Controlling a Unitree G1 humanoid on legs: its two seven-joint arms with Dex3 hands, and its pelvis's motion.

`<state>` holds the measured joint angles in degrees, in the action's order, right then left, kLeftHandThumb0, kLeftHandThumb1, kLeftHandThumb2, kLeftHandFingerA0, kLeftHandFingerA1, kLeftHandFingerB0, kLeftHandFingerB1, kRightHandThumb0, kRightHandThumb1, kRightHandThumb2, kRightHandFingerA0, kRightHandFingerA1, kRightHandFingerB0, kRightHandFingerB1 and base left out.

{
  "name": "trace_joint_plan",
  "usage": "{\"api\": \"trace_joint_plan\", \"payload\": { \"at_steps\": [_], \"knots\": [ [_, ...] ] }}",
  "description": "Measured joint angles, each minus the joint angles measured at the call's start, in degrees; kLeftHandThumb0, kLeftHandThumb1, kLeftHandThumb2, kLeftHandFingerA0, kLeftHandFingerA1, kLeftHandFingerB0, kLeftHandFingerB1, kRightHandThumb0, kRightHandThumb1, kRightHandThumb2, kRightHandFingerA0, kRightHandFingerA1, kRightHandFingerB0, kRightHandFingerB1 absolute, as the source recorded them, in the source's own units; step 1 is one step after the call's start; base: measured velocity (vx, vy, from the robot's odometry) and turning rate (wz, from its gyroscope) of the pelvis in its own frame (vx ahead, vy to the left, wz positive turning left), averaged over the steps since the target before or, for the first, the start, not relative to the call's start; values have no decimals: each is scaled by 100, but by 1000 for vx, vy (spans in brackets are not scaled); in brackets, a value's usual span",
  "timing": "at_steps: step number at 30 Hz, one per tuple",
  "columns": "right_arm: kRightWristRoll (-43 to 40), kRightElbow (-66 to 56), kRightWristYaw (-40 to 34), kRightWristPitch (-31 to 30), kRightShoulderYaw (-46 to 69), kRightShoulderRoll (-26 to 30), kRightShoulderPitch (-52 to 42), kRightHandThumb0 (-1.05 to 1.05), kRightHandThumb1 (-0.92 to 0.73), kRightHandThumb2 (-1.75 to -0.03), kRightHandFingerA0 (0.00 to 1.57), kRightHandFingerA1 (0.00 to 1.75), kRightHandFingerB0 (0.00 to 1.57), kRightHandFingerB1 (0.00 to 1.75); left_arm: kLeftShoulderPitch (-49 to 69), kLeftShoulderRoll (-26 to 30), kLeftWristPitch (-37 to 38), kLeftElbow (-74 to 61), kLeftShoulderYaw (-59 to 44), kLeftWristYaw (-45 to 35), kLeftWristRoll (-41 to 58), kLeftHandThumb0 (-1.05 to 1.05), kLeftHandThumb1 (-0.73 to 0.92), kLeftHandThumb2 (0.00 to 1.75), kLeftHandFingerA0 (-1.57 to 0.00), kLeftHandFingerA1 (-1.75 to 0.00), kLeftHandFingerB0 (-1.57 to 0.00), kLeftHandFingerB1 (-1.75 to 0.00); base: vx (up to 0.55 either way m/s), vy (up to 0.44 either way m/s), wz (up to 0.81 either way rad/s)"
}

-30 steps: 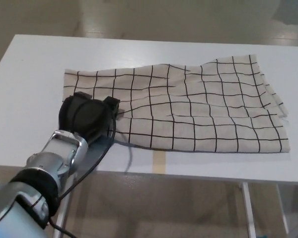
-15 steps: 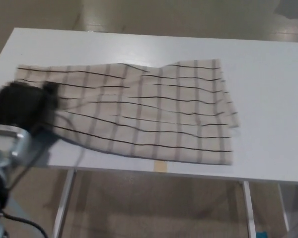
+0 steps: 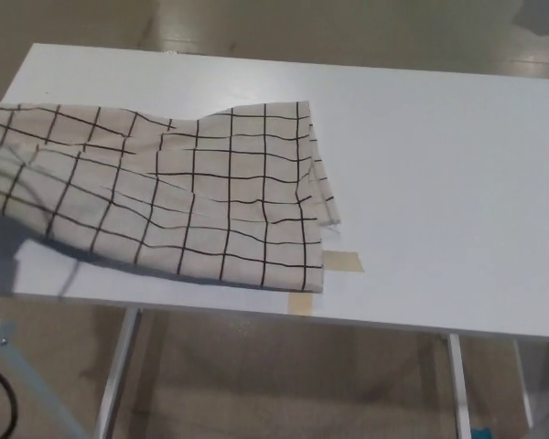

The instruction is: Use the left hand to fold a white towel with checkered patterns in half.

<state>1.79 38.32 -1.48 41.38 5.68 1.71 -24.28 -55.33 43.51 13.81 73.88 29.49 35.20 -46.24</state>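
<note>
Far left of the tape strip [image 3: 344,262]: picture edge cuts off the towel [image 3: 192,197], so the end of it over there is out of sight. Left hand barely visible, just a dark bit at the left picture edge (can't tell whether spread, closed or pinching cloth). Can't tell for the right hand either, no part showing.

Left of the tape: white towel w/ thin black grid, spread over the left part of the white table [image 3: 439,183]. Looks raised off the tabletop at its far-left end, w/ a grey shadow under it along the near side. Several soft creases run slantwise across the cloth. Far edge dips and rises in a shallow wave.

Just left of the tape: towel's right edge, running roughly front to back, slightly uneven, w/ what looks like more than one layer showing along it. Near right corner lies touching or just beside the tape's left end; can't tell which.

Below the tape, at the table's near edge: a second tan tape bit [image 3: 301,303], partly under the towel corner.

Right of the tape: bare white tabletop. Beneath the table, metal legs [image 3: 454,384] and tan floor.
</note>
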Motion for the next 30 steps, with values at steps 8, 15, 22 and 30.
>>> {"api": "trace_joint_plan", "payload": {
  "at_steps": [8, 15, 22, 30],
  "knots": [
    [57, -129, -69, -14, -15, 10, -40, -49, -75, -64, 20, 37, 17, 31, -726, -40, 190, -713, 349, 280, -288, -17, 61, 56, -81, -175, -60, -174, 0, 0, 0],
    [120, -297, -92, -85, -44, 10, -86, -49, -75, -64, 20, 37, 17, 32, -996, -407, 454, -1877, 658, 610, -615, -13, 60, 59, -90, -173, -82, -150, 0, 0, 0],
    [138, -312, -92, -132, -57, 15, -96, -49, -76, -63, 21, 39, 21, 33, -949, -886, 699, -2833, 1369, 734, -1174, -38, 41, 52, -96, -174, -109, -61, 0, 0, 0],
    [171, -348, -92, -144, -69, 31, -71, -51, -76, -63, 23, 40, 25, 35, -410, -1178, 841, -3544, 2301, 601, -1826, -53, 49, 56, -44, -48, -52, -36, 0, 0, 0]
  ]
}}
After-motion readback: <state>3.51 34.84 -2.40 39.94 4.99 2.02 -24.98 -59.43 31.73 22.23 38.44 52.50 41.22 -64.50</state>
